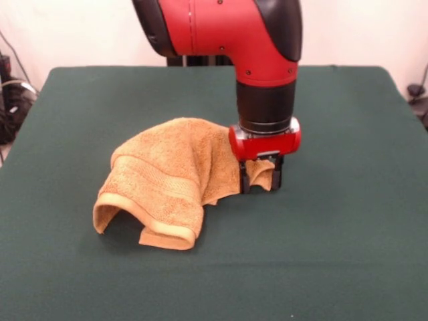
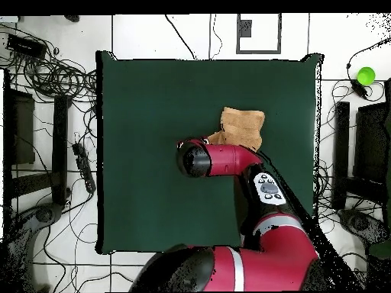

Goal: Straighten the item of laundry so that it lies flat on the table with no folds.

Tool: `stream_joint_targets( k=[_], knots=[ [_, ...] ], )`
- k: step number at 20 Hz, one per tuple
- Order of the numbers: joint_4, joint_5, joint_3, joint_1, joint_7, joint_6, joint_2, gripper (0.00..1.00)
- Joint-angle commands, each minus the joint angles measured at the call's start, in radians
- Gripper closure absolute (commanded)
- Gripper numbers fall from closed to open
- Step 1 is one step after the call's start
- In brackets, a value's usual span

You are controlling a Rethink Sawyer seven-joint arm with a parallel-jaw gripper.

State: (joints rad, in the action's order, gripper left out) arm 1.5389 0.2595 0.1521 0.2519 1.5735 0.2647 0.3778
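Observation:
The orange-tan terry towel (image 1: 174, 174) lies crumpled near the middle of the dark green table (image 1: 348, 227). It is humped up, and its left hemmed edge curls under itself with a woven band showing. My gripper (image 1: 261, 179) stands low over the towel's right edge, its black fingers (image 1: 245, 182) on either side of a pinch of cloth, just above the table top. In the overhead view the towel (image 2: 243, 127) shows beside the arm's wrist (image 2: 195, 160), which hides the gripper. The white label does not show.
The red and black arm (image 1: 267, 80) comes down from the top centre. In the overhead view, cables and stands (image 2: 61, 114) lie off the table's left side and a green ball (image 2: 366, 75) lies off its right side.

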Motion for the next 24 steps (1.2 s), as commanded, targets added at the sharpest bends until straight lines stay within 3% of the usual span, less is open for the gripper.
stream_joint_targets(
  k=[1,10,21,24],
  knots=[
    [-0.141,0.089,0.051,-0.039,0.033,-0.109,-0.309,0.0],
    [-0.155,0.198,0.101,0.067,-0.06,-0.114,-0.359,0.0],
    [-0.103,0.221,0.155,0.103,-0.09,-0.007,-0.271,0.0],
    [-0.084,0.212,0.152,0.088,-0.039,-0.014,-0.248,0.0]
  ],
)
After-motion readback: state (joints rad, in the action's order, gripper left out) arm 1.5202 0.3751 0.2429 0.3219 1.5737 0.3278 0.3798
